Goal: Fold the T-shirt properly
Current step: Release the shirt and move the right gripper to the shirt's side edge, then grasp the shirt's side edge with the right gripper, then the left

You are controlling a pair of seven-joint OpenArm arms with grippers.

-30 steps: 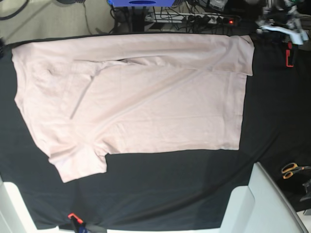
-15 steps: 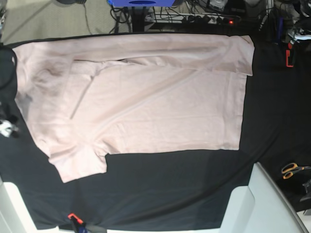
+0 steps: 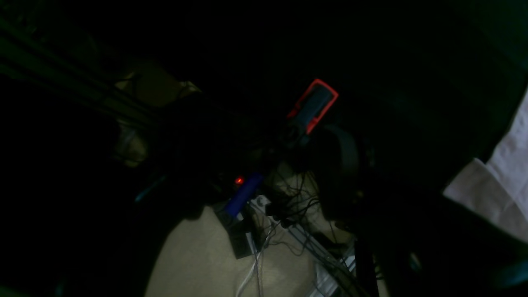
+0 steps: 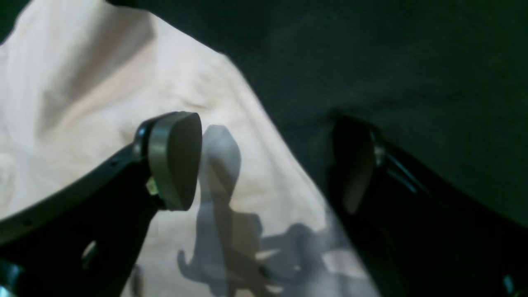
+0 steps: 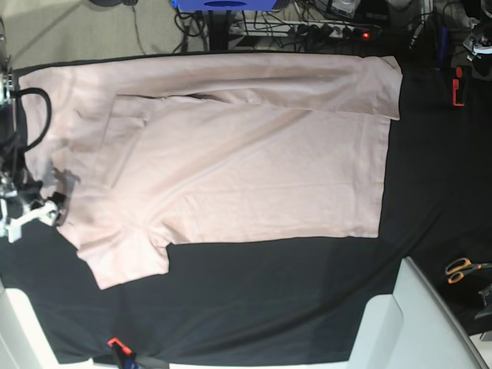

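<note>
The T-shirt (image 5: 223, 154) lies spread on the black tablecloth (image 5: 269, 300), its hem toward the right of the base view and its shoulder end toward the left. Its far long edge is folded over onto the body, forming a band along the top. One short sleeve (image 5: 127, 261) sticks out flat at the lower left.

No container is visible in any view. Loose items at the cloth's margins: orange-handled scissors (image 5: 461, 269) at the right edge, a red-and-black clamp (image 5: 458, 86) at the upper right corner and another (image 5: 117, 346) on the near edge.

The right gripper (image 5: 48, 201) is at the left edge of the base view, at the garment's shoulder edge just above the sleeve. In the right wrist view the right gripper (image 4: 268, 161) has its jaws spread wide: one fingertip (image 4: 175, 159) sits over the pink fabric (image 4: 103, 103), the other over the dark cloth, with the T-shirt's edge running between them. Whether the pads touch the fabric cannot be told.

The left gripper is barely seen at the upper right corner of the base view; its state cannot be told. The left wrist view is very dark, showing a clamp (image 3: 313, 106), a corner of pink fabric (image 3: 495, 189) and floor cables (image 3: 288, 231).
</note>
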